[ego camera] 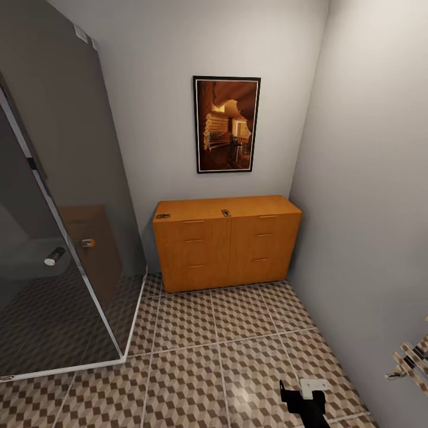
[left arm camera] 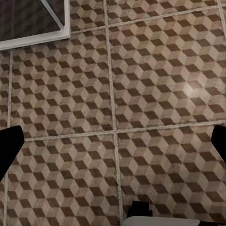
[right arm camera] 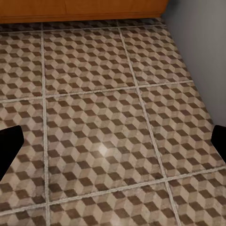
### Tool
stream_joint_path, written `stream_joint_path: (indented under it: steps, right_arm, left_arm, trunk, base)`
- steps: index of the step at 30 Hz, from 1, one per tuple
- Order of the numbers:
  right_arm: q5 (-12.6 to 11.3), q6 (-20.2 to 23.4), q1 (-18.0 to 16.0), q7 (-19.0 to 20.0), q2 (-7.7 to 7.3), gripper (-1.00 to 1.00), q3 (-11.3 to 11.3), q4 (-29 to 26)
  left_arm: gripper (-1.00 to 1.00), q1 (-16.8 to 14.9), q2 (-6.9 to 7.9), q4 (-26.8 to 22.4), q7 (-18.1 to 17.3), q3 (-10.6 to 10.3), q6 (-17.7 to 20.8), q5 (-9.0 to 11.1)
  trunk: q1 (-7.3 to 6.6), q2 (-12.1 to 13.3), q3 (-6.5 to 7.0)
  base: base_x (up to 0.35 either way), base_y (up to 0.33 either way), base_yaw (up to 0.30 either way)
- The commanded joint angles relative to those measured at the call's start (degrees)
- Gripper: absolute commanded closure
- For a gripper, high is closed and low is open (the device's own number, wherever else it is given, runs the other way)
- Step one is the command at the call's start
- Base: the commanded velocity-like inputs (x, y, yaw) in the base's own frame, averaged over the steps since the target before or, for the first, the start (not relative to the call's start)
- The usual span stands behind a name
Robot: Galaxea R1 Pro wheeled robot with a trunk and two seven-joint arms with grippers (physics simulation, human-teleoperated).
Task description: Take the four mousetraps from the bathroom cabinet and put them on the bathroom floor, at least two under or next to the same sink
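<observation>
The orange-brown cabinet (ego camera: 229, 241) stands against the far wall, its drawers closed. Two small dark mousetraps lie on its top: one (ego camera: 163, 216) at the left front corner, another (ego camera: 226, 212) near the front middle. Other mousetraps and the sink are out of view. The cube-patterned bathroom floor (ego camera: 196, 351) spreads between me and the cabinet. My left gripper (left arm camera: 113, 146) hangs open over bare tiles, black fingers (left arm camera: 9, 141) at the frame edges. My right gripper (right arm camera: 113, 146) is open too, above tiles near the cabinet's base (right arm camera: 80, 9). The right arm's black end (ego camera: 304, 399) shows low in the head view.
A glass shower enclosure (ego camera: 65, 238) with a white kerb (left arm camera: 33, 40) fills the left side. A grey wall (ego camera: 368, 226) closes the right. A framed picture (ego camera: 226, 124) hangs above the cabinet. A patterned object (ego camera: 411, 360) pokes in at the right edge.
</observation>
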Motion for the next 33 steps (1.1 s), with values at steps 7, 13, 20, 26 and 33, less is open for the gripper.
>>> stream_joint_path:
  steps: [7, 13, 20, 26, 33]
  right_arm:
    - [-0.44, -0.43, -0.05, 0.07, 0.34, -1.00, 0.65, -0.38]
    - [-0.27, 1.10, -0.04, -0.80, 0.64, -1.00, 1.03, -1.79]
    - [-0.24, 16.37, -0.05, -3.66, 0.59, -1.00, 1.27, -16.17]
    - [-0.24, 29.46, -0.06, -5.85, 0.50, -1.00, 1.30, -30.08]
    - [-0.23, 34.83, -0.06, -7.20, 0.49, -1.00, 1.31, -38.63]
  left_arm:
    - [-1.00, -0.12, -0.05, 0.25, 0.34, -0.28, -0.36, -0.12]
    - [-1.00, -0.13, -0.05, 0.25, 0.33, -0.28, -0.35, -0.12]
    - [-1.00, -0.13, -0.06, 0.25, 0.33, -0.28, -0.36, -0.12]
    - [-1.00, -0.15, -0.06, 0.25, 0.34, -0.28, -0.35, -0.12]
    - [-1.00, -0.11, -0.06, 0.22, 0.51, -0.31, -0.17, -0.22]
  trunk:
    - [0.04, -0.13, -0.13]
    - [0.04, -0.13, -0.13]
    - [0.04, -0.13, -0.13]
    - [0.04, -0.13, -0.13]
    - [0.04, -0.13, -0.13]
  base:
    - [0.000, 0.000, 0.000]
    - [0.000, 0.000, 0.000]
    - [0.000, 0.000, 0.000]
    - [0.000, 0.000, 0.000]
    - [0.000, 0.000, 0.000]
